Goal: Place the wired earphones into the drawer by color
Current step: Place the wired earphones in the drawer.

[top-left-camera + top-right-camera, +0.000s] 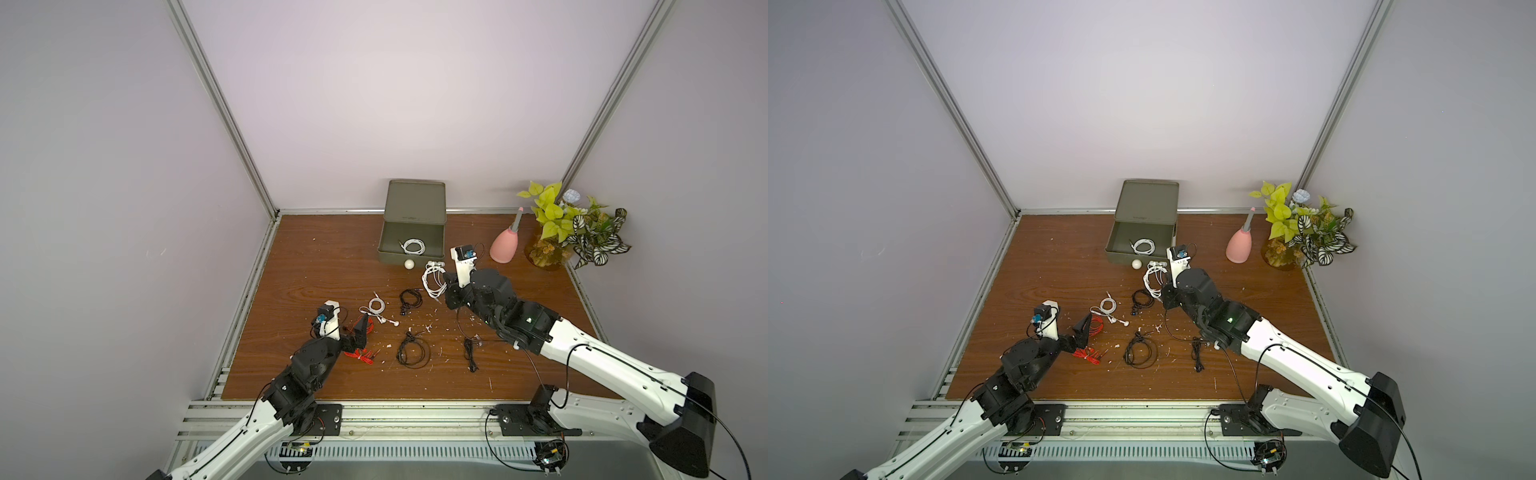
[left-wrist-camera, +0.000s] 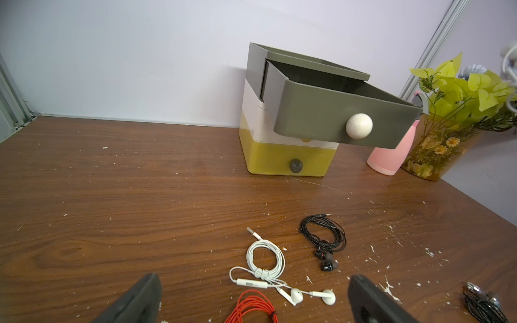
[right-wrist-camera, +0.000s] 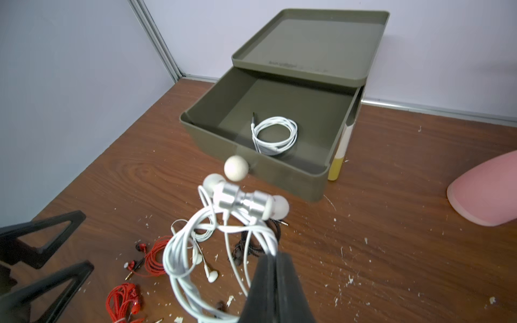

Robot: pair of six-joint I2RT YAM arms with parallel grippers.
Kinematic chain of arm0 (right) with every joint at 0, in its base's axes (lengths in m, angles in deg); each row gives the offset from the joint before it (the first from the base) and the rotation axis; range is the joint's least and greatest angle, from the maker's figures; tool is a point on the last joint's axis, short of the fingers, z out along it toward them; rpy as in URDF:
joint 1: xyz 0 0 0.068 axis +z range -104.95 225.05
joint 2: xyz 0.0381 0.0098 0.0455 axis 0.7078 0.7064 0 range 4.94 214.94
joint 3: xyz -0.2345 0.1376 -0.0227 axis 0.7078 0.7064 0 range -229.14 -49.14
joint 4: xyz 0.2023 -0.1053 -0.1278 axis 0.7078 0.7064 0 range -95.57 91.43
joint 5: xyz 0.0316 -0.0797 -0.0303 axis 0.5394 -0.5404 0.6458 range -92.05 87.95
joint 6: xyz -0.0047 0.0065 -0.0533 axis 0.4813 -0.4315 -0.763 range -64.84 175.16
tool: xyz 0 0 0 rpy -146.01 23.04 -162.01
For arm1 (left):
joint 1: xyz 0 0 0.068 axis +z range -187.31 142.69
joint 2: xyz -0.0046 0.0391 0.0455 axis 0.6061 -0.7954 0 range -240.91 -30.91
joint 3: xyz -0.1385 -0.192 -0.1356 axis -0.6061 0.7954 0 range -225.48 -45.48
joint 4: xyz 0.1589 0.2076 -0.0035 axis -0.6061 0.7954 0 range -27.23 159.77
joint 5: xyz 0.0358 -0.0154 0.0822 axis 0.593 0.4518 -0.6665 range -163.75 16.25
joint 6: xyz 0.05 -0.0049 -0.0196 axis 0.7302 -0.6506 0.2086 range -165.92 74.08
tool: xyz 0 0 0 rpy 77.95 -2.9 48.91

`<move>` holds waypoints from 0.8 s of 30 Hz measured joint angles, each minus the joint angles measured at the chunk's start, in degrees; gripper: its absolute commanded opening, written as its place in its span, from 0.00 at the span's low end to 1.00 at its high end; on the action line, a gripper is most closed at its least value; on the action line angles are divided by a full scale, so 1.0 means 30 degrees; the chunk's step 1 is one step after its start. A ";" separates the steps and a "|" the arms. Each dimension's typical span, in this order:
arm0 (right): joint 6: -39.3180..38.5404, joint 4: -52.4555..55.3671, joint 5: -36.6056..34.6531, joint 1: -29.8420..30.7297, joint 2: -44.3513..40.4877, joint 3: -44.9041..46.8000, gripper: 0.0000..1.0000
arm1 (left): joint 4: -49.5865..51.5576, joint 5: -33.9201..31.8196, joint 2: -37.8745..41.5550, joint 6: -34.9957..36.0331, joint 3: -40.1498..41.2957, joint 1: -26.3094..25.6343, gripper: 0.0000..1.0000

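White earphones (image 3: 243, 200) hang clamped in the right gripper (image 3: 275, 256), in front of the pulled-out olive drawer (image 3: 279, 177) holding another white bundle (image 3: 292, 135). Left gripper (image 2: 253, 282) stands apart above red earphones (image 2: 251, 306), toward the table's (image 1: 311, 257) left edge.

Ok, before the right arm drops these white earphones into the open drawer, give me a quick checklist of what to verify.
1. Grip: right end effector shut on the held white earphones: ok.
2. Target: olive top drawer pulled open: ok.
3. Colour match: white earphones in drawer lie inside: ok.
4. Position: held bundle over the drawer opening: not ok, it hangs in front, near the white knob.
5. Clearance: hanging loops high enough to pass the drawer's front wall: cannot tell.
6. Other arm: left end effector open, well away from the drawer: ok.
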 measured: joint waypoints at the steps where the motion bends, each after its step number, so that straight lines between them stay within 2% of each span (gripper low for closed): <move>1: -0.0248 -0.0211 0.0102 -0.0226 0.0277 -0.0277 0.00 | 0.0000 0.0000 0.0000 0.0000 0.0000 0.0000 1.00; 14: -0.2076 -0.3541 0.2353 -0.3432 0.4750 -0.3548 0.00 | -0.0007 0.0000 -0.0095 0.0000 0.0000 0.0000 1.00; 24: -0.2120 -0.5268 0.3657 -0.4335 0.8000 -0.5136 0.00 | -0.0007 0.0000 -0.0350 0.0000 0.0000 0.0000 1.00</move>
